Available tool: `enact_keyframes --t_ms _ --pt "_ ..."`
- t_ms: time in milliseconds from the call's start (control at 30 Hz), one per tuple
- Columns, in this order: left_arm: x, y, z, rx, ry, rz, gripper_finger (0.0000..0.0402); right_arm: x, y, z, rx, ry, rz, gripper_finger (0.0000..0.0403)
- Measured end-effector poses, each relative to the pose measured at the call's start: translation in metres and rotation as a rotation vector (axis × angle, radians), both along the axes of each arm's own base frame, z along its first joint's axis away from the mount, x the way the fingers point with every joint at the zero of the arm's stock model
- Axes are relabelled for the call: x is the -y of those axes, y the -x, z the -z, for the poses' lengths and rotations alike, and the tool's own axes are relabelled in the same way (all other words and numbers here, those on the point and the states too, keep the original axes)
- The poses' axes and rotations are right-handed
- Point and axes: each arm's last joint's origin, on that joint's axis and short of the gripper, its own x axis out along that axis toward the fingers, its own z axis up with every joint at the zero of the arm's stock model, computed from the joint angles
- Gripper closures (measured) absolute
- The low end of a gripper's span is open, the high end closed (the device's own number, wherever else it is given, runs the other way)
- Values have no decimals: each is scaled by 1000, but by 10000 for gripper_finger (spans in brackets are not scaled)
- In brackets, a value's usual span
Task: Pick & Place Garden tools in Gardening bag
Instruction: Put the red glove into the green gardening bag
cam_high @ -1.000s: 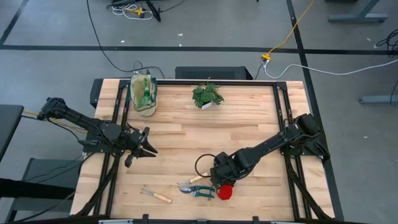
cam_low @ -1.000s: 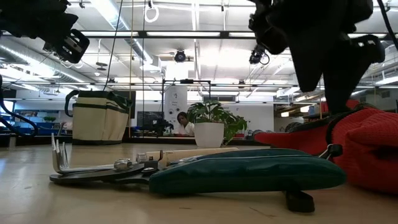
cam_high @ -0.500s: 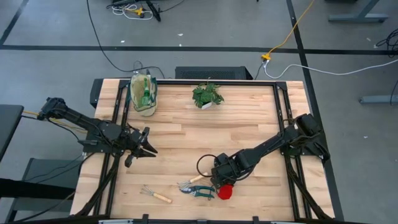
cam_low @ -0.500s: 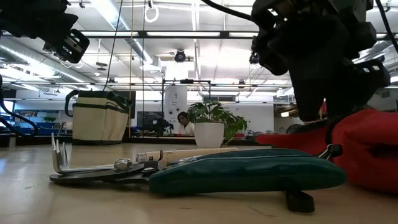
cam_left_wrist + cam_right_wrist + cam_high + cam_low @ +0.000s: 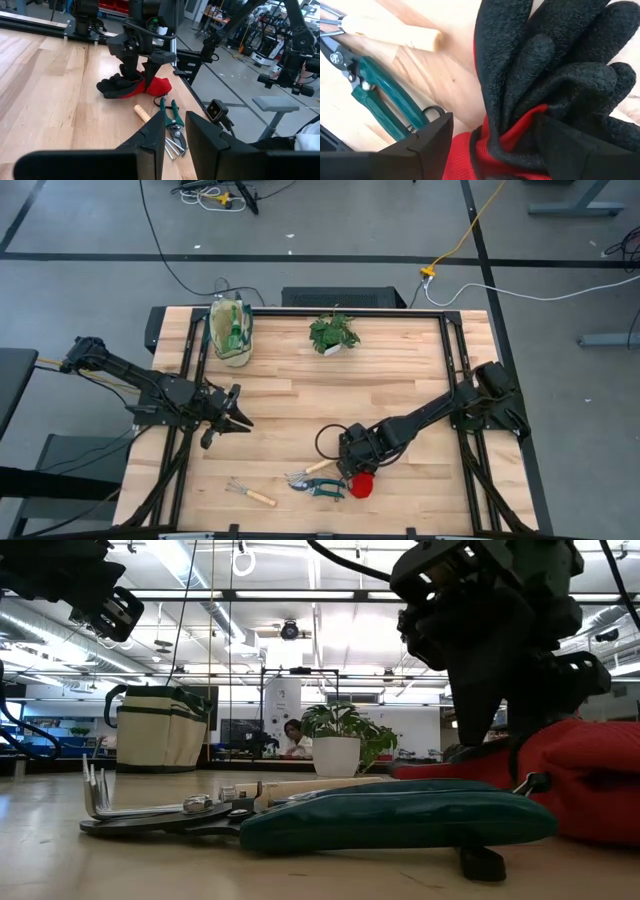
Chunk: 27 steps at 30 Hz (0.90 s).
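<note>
Your right gripper (image 5: 485, 140) stands low over the black-and-red gloves (image 5: 361, 485), fingers (image 5: 427, 142) spread wide to either side of them and not yet closed, which suits a straddle grasp. The gloves lie near the counter's (image 5: 400, 390) front edge, just beside the teal-handled pruning shears (image 5: 318, 486) and a wooden-handled tool (image 5: 390, 30), so you have little side room. The small hand rake (image 5: 248, 493) lies apart. The gardening bag (image 5: 231, 330) waits at the far left corner, across open boards. Your left gripper (image 5: 238, 418) hovers idle, fingers slightly parted on nothing.
</note>
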Motion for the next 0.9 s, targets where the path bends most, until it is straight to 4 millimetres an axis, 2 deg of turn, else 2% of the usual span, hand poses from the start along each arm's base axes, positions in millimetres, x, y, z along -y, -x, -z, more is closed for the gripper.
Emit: enact_keyframes --t_ms 200,433,600,800,900 --pt "0 0 0 0 0 0 322 6 -2 3 -9 20 -18 137" --pt "0 0 0 -2 -1 1 322 6 -4 14 -36 32 -42 181" --pt "0 0 0 -3 -1 0 322 7 -5 18 -55 12 -47 247" --pt "0 0 0 -4 -2 0 322 8 -7 19 -41 14 -64 375" --pt "0 0 0 -4 -2 0 322 10 -11 16 -17 31 -83 387"
